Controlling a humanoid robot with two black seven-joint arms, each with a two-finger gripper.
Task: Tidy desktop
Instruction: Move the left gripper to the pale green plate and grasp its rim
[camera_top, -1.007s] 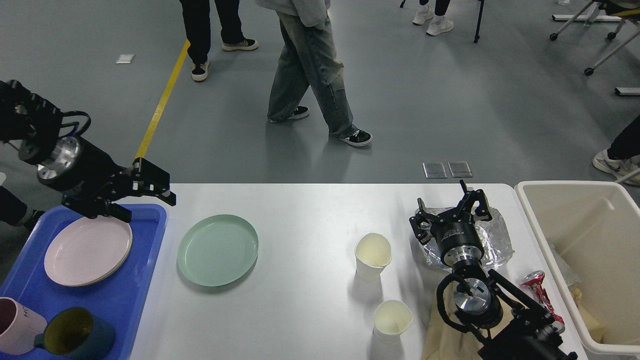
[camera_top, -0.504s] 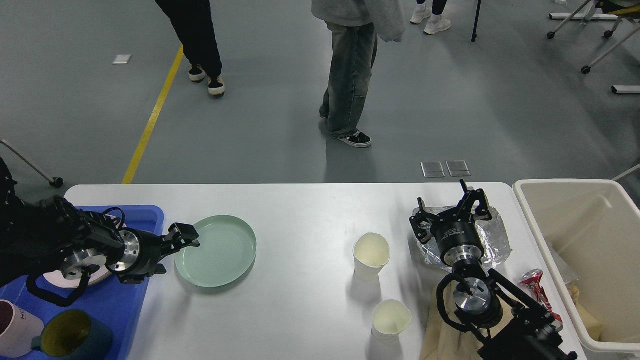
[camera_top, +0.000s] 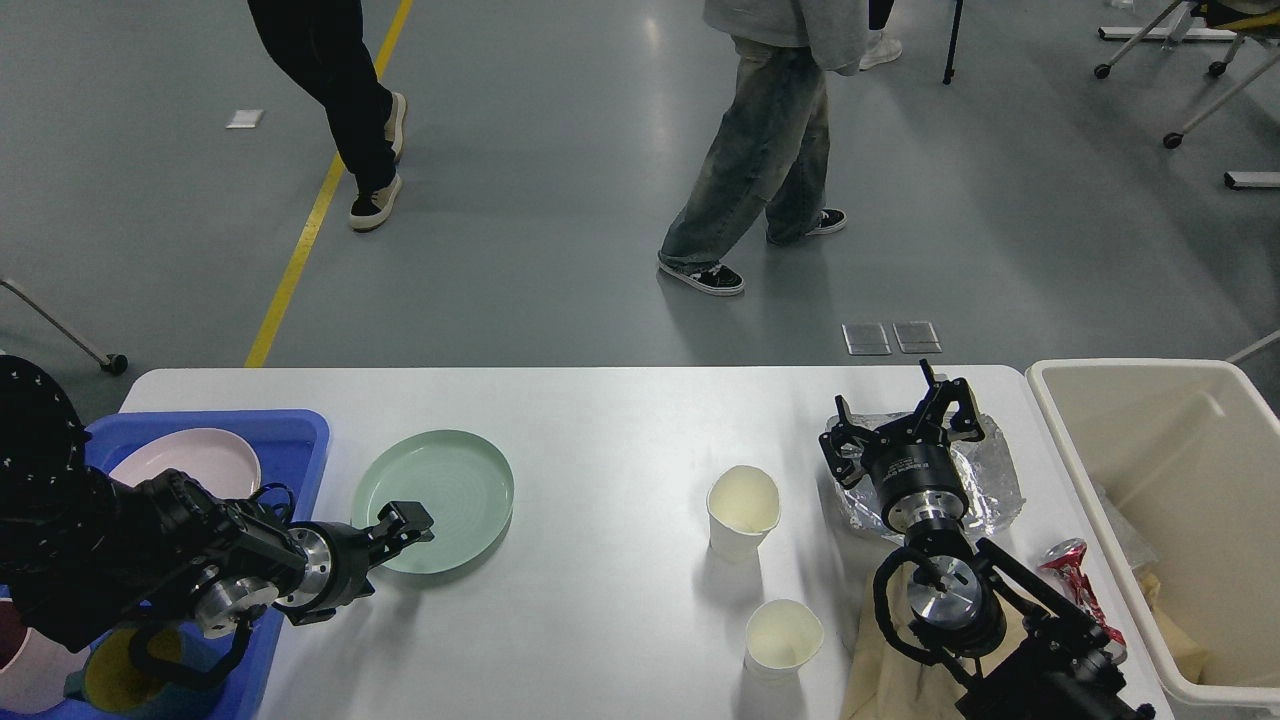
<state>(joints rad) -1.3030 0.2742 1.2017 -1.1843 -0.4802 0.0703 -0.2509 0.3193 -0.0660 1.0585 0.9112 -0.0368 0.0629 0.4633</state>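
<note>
A wide, smooth white desktop with rounded corners fills the lower view. On it lies a round, matte green plate. The left gripper rests at the plate's near rim, fingers slightly parted. The right gripper, fingers spread, hovers over crinkled foil. A blue plastic tray is partly hidden by the left arm.

The white desktop had a green plate left of center, a blue tray at its left end, two paper cups right of the middle, and crinkled foil, a crushed can and brown paper by the right edge.
</note>
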